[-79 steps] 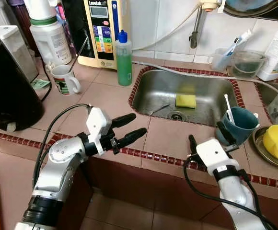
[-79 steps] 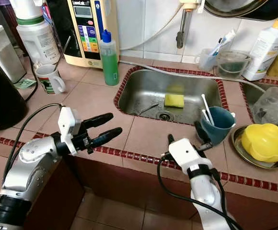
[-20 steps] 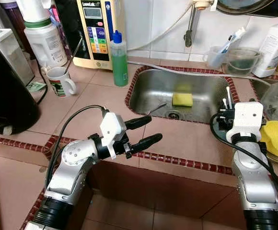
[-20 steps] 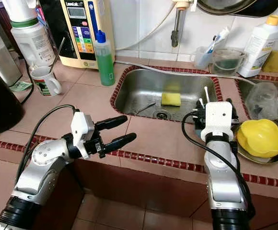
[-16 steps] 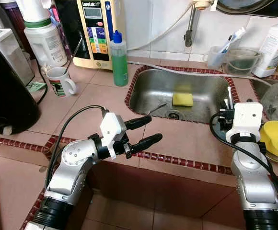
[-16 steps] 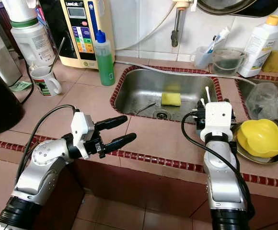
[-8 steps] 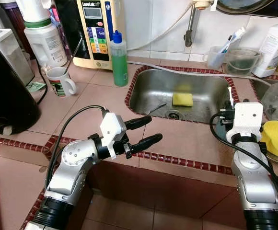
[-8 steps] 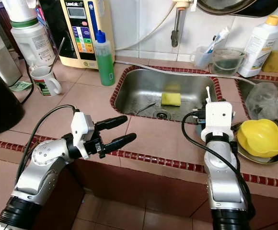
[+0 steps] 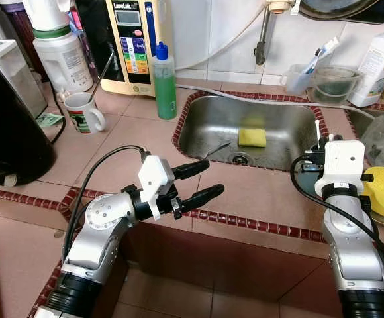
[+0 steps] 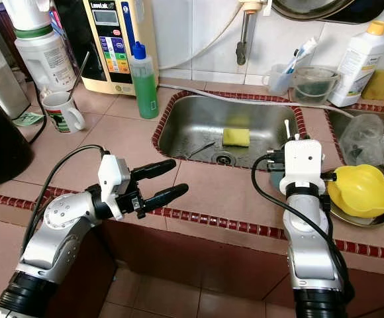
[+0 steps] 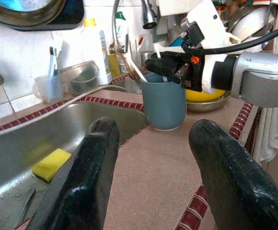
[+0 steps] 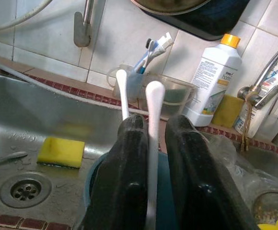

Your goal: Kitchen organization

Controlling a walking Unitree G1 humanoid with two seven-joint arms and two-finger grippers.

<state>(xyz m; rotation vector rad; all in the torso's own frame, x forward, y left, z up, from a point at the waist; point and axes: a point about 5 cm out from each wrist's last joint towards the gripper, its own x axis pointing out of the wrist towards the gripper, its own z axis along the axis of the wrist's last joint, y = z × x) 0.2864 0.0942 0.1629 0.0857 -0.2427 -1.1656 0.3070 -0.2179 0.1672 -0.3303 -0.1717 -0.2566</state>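
A blue cup (image 11: 164, 108) stands on the tiled counter right of the sink, with two white utensils in it. My right gripper (image 12: 151, 125) hangs just above its rim, partly open around one white utensil (image 12: 154, 103). The other white utensil (image 12: 122, 96) stands free behind it. In the head views the right wrist block (image 9: 342, 159) covers most of the cup. My left gripper (image 9: 212, 177) is open over the counter's front edge, left of the cup, with nothing between its fingers.
The steel sink (image 9: 212, 126) holds a yellow sponge (image 9: 252, 137). A yellow bowl (image 10: 361, 187) lies on a metal plate at right. A green bottle (image 9: 164, 83), a white mug (image 9: 83, 111) and a black appliance (image 9: 10, 126) stand at left.
Since the oldest frames my right gripper has risen from the counter's front edge to above the blue cup. Over the last second it stayed nearly in place. The left arm has stayed put.
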